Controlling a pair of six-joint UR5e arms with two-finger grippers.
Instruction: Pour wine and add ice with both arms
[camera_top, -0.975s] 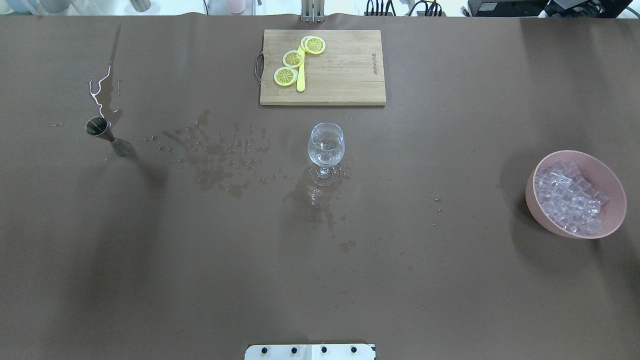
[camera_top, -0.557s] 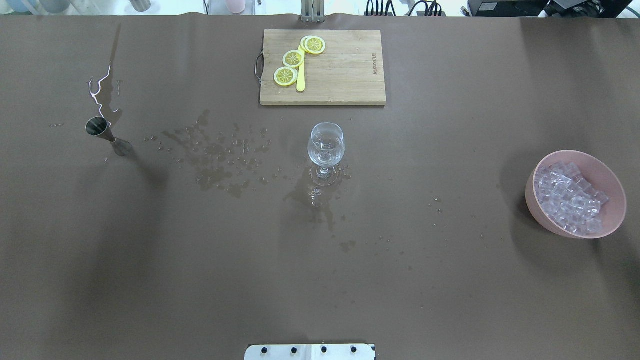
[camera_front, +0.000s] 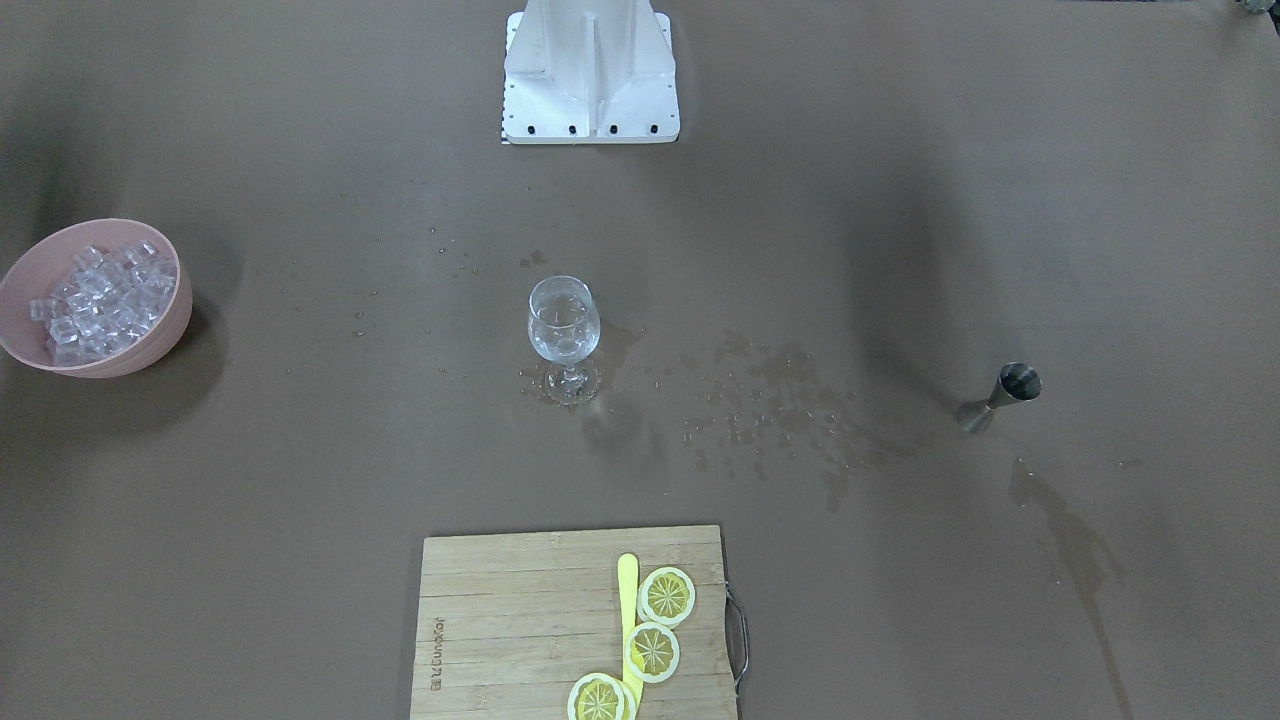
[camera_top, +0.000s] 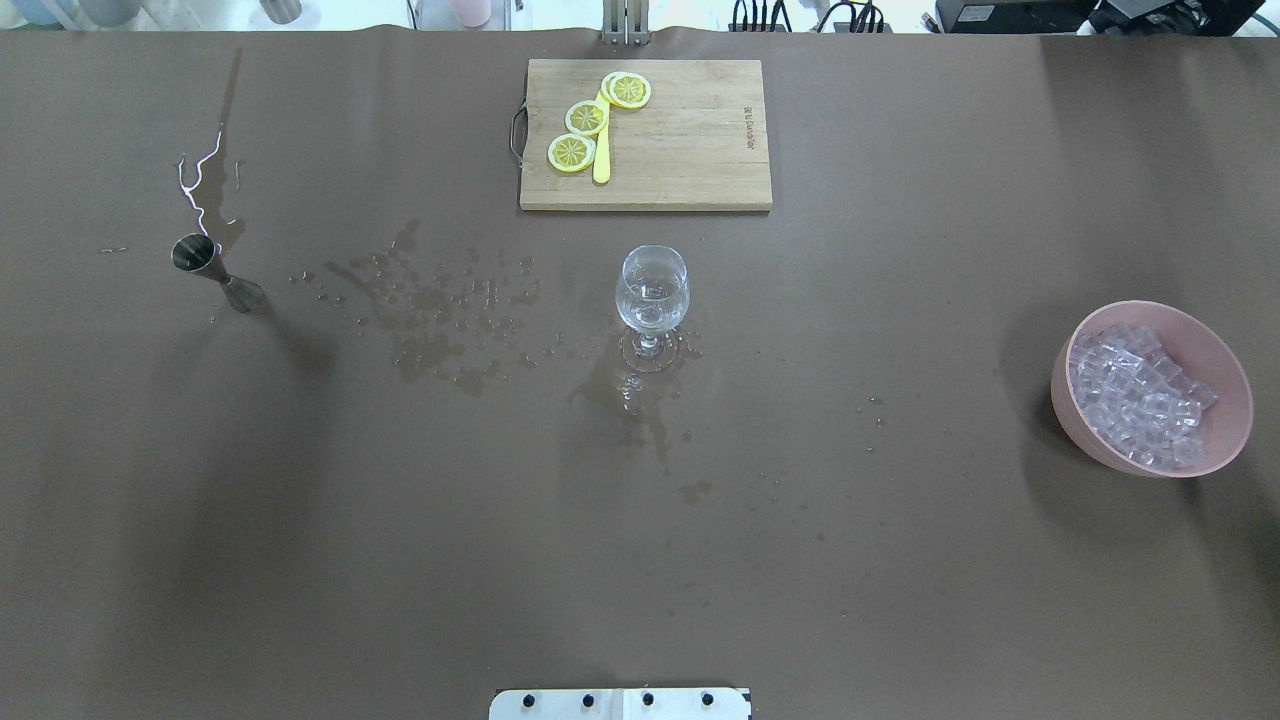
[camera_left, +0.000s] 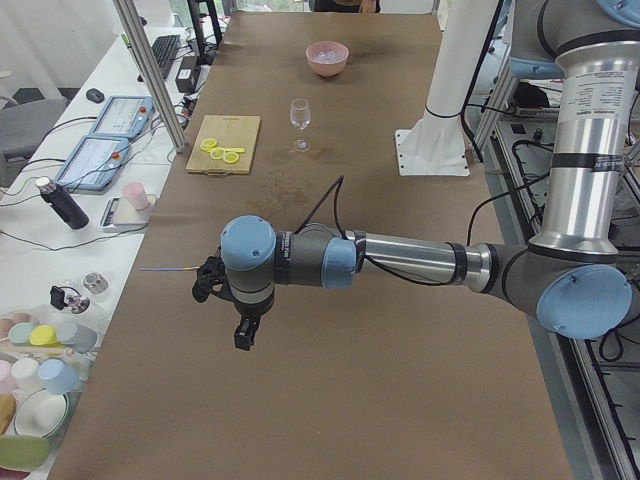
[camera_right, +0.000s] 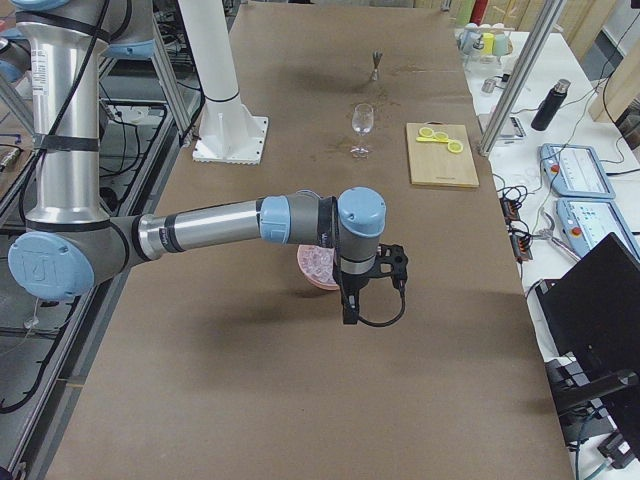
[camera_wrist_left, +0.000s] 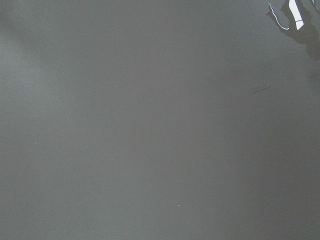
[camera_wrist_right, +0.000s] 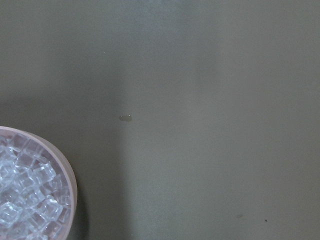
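At the right end of the table (camera_top: 900, 600), seen from overhead, the ice (camera_top: 1140, 400) lies in a heap inside a pink bowl (camera_top: 1058, 395). It is well apart from the wine glass (camera_top: 652, 290), which stands upright near the middle with wet spots around its foot. On the far side of the glass is a wooden cutting board (camera_top: 690, 150) with lemon slices (camera_top: 586, 117) on it, and a metal jigger (camera_top: 196, 253) stands far on the left side. Both arms show only in the side views. The right arm (camera_right: 200, 230) stretches over the table and the right gripper (camera_right: 348, 315) hangs just beside the bowl. The left arm (camera_left: 400, 260) holds the left gripper (camera_left: 243, 338) above bare table. Whether the fingers of either gripper are apart or together, I cannot tell.
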